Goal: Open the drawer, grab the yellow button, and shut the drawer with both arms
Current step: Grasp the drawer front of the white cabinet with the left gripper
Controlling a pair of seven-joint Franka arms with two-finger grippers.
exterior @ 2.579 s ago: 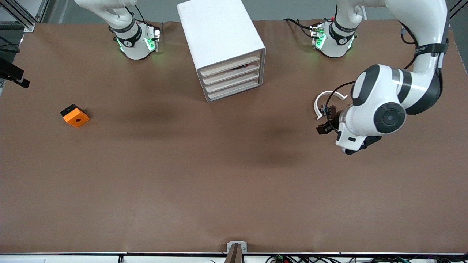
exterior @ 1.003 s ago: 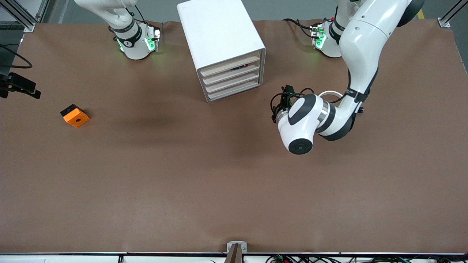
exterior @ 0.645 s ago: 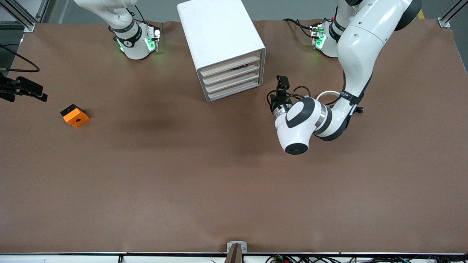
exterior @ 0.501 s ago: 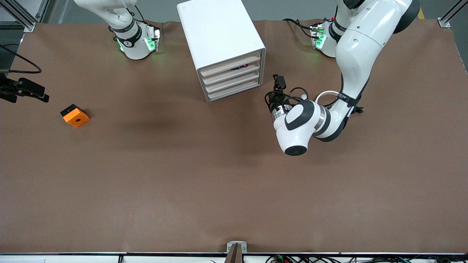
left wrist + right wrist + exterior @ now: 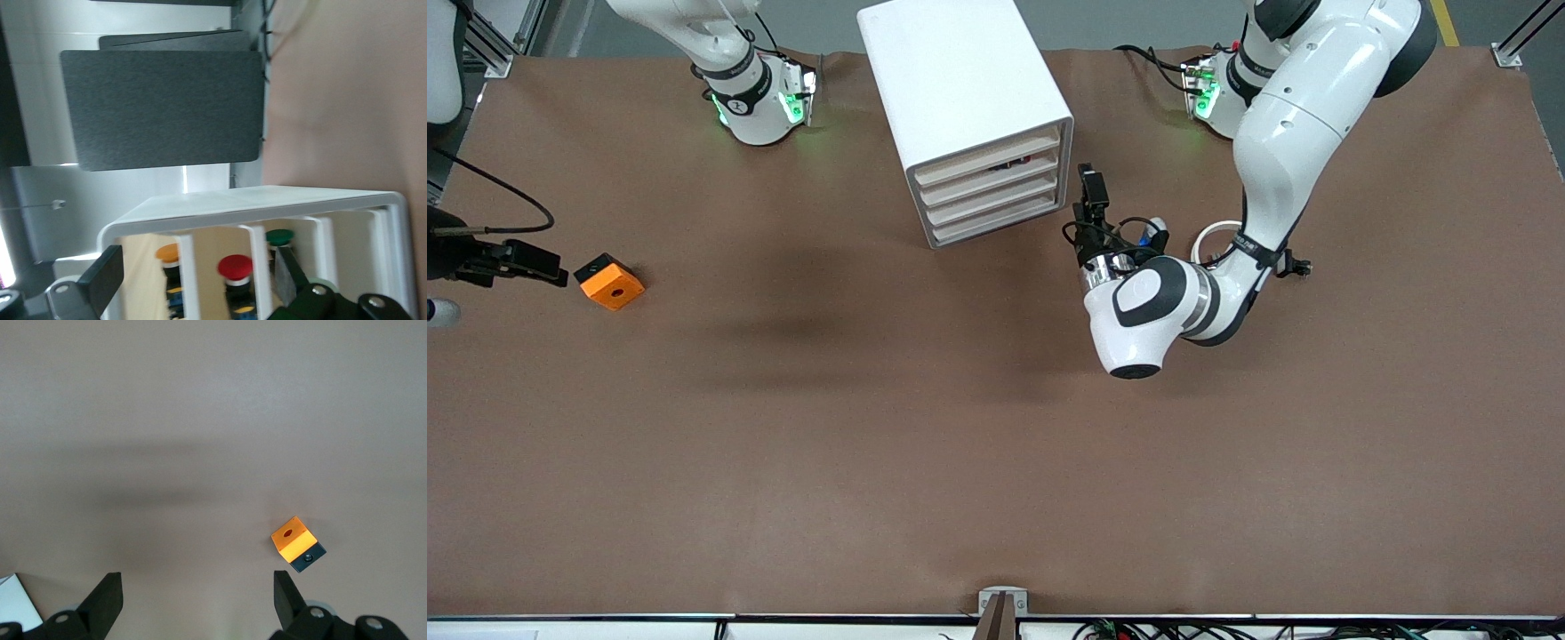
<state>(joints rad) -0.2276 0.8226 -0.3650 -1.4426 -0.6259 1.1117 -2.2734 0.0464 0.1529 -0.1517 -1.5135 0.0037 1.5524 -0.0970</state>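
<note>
Left gripper [image 5: 1091,191], fingers apart, has swung in beside the white boxy cabinet [image 5: 960,98] w/ top cream-fronted drawer [image 5: 989,156] unopened; right gripper [image 5: 532,264], fingers apart, nears orange square block [image 5: 609,281].

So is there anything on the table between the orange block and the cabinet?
No. In the front view only bare brown table shows between the orange block and the cabinet.

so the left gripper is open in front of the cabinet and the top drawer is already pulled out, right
Not quite: the drawer is still pushed in, flush with the three below it in the cabinet, as the front view shows. The left gripper is indeed open in front of the cabinet.
</note>
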